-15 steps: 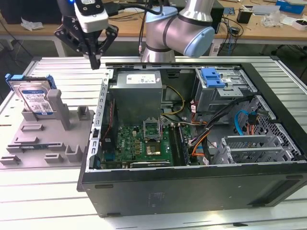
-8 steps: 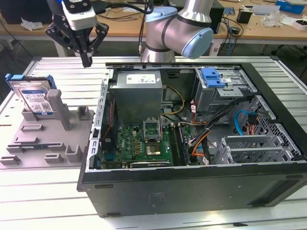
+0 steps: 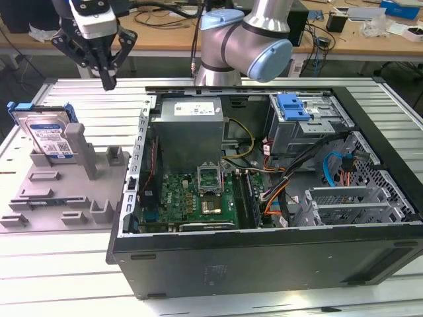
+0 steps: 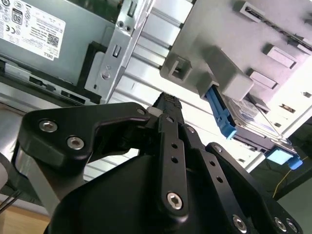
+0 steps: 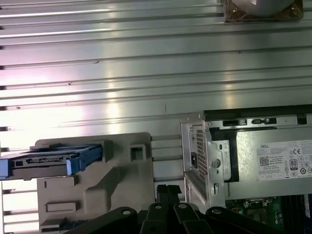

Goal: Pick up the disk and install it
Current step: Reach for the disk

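**Clenched on Nothing, Disk Off to the Side**

My fingers are pressed together with nothing between them. My gripper hangs above the slatted table, between the grey holder and the open computer case. The disk stands on edge in that holder, far to the exterior view's left, lower than me and well apart.

The risks, as I judge them:

- **Shut fingers:** closed like this I cannot straddle the disk, and coming down on it would tip it in its slot.
- **Off-centre grip:** its blue bracket juts past the holder's post, so I could catch plastic instead of metal.
- **Case wall:** it stands near on my other side, easy to clip on a swing.
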Robot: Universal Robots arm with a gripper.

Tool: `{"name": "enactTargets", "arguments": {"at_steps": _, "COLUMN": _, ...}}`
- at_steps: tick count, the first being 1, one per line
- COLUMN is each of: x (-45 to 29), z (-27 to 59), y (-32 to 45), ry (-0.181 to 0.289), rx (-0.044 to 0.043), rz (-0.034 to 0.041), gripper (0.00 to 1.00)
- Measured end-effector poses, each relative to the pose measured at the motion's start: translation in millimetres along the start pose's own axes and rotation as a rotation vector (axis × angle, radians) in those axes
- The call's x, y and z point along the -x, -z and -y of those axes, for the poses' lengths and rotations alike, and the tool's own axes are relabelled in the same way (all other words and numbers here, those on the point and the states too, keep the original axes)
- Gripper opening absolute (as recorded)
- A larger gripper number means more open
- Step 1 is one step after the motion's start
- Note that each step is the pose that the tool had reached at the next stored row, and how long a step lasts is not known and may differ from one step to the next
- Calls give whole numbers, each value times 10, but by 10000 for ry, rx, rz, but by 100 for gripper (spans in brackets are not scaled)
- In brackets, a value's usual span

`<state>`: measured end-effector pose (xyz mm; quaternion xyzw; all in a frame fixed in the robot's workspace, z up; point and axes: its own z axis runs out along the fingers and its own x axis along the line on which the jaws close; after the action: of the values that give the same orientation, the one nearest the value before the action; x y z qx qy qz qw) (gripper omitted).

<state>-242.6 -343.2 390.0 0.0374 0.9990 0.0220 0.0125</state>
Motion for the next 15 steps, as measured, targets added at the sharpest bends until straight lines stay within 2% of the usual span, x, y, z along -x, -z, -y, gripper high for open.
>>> {"name": "enactTargets", "arguments": {"at_steps": 3, "x": -78, "z": -21, "y": -2, "ry": -2, "rx": 0, "rz": 0, "gripper": 11}}
{"name": "enactTargets", "arguments": {"at_steps": 7, "x": -220, "z": -44, "y": -6, "ry": -2, "rx": 1, "rz": 1, "gripper": 11}}
{"name": "enactTargets", "arguments": {"at_steps": 15, "x": -432, "z": -56, "y": -12, "ry": -2, "rx": 0, "rz": 1, "gripper": 11}}
